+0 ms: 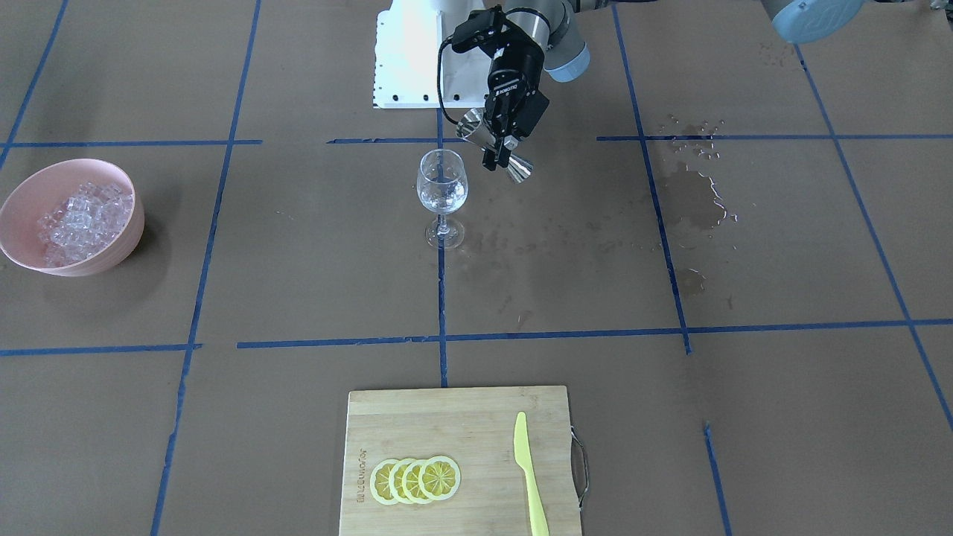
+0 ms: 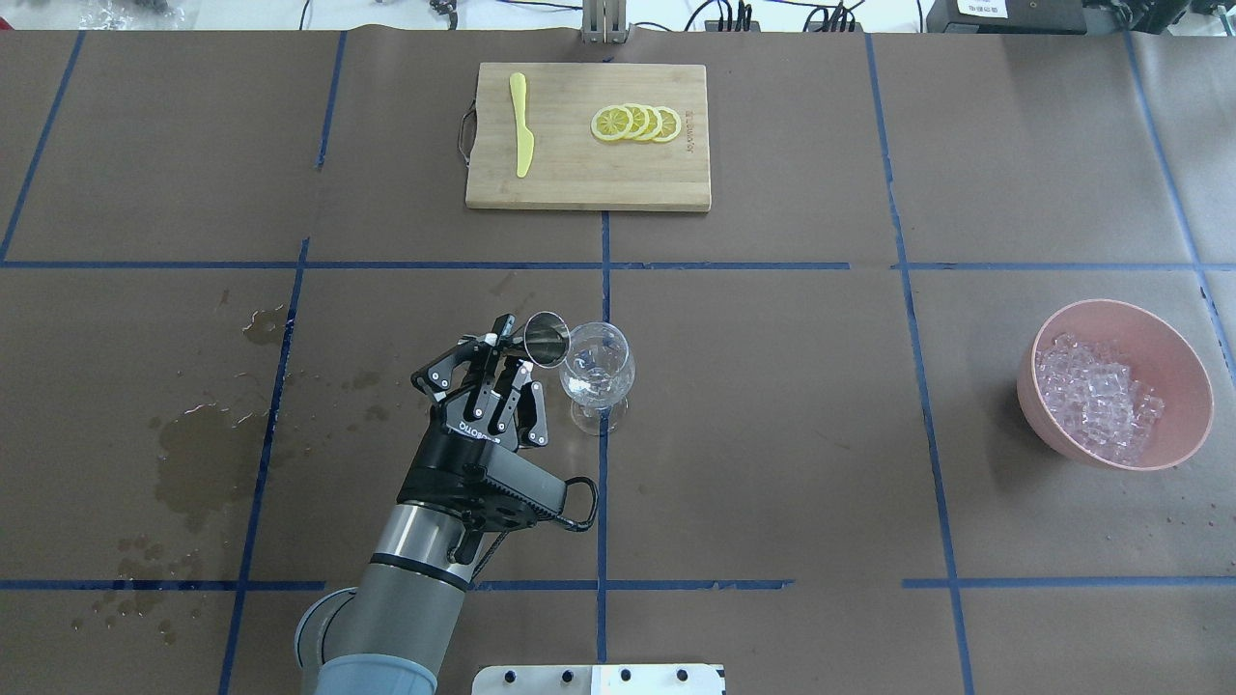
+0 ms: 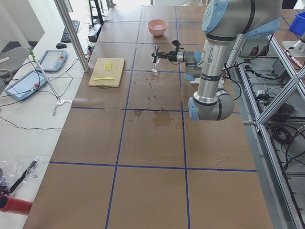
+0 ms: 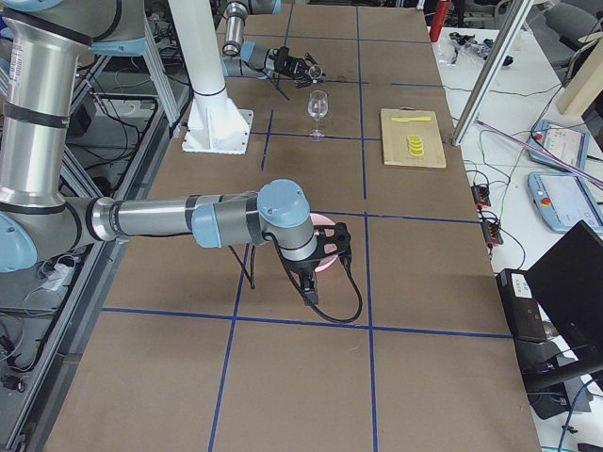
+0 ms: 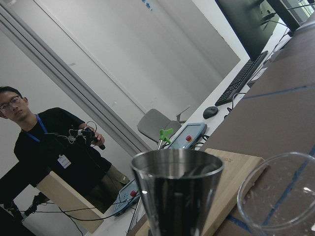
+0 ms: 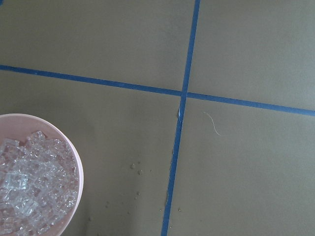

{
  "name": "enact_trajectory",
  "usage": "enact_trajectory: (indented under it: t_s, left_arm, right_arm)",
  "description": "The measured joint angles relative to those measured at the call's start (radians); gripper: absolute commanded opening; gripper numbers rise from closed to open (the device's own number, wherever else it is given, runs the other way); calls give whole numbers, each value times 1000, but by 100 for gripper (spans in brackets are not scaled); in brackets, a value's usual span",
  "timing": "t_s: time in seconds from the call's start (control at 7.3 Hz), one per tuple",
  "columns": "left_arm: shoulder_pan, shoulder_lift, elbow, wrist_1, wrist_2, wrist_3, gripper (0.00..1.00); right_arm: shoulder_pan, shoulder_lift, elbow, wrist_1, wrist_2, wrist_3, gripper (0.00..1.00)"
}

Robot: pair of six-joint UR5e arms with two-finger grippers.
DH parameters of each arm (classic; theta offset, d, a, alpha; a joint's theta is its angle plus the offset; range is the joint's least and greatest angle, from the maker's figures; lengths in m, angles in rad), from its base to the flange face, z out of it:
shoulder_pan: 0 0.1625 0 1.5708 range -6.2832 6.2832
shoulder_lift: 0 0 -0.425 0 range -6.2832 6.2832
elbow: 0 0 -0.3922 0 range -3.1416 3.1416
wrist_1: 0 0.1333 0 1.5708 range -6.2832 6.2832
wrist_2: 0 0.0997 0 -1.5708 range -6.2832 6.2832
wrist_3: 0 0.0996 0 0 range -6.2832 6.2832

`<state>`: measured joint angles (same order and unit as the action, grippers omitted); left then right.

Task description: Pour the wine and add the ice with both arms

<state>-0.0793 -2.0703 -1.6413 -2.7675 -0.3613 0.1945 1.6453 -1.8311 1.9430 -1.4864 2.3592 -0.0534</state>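
The left fingers (image 2: 500, 340) are clenched on the metal jigger (image 2: 547, 339), which is tilted with its mouth just beside the wine glass (image 2: 597, 372). Pouring is not underway. The ice (image 2: 1096, 394) lies in the pink bowl (image 2: 1188, 367), not yet added. The right fingers (image 4: 307, 282) hang by the bowl, wide open.

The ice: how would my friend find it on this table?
On the brown table with blue tape lines, look toward the robot's right end for the pink bowl. The ice is the heap of tiny clear cubes inside it; the wine glass, also clear, is tall and stemmed.
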Motion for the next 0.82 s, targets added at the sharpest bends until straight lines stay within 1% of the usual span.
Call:
enact_trajectory:
  t_s: [0.41,0.82]
  left_arm:
    - [-35,1,0,2,-11,-27,0]
    - [-85,8,1,4,-54,-112,0]
  right_arm:
    - [2,-2,0,0,0,1,100]
    - [3,-2,1,0,0,0,100]
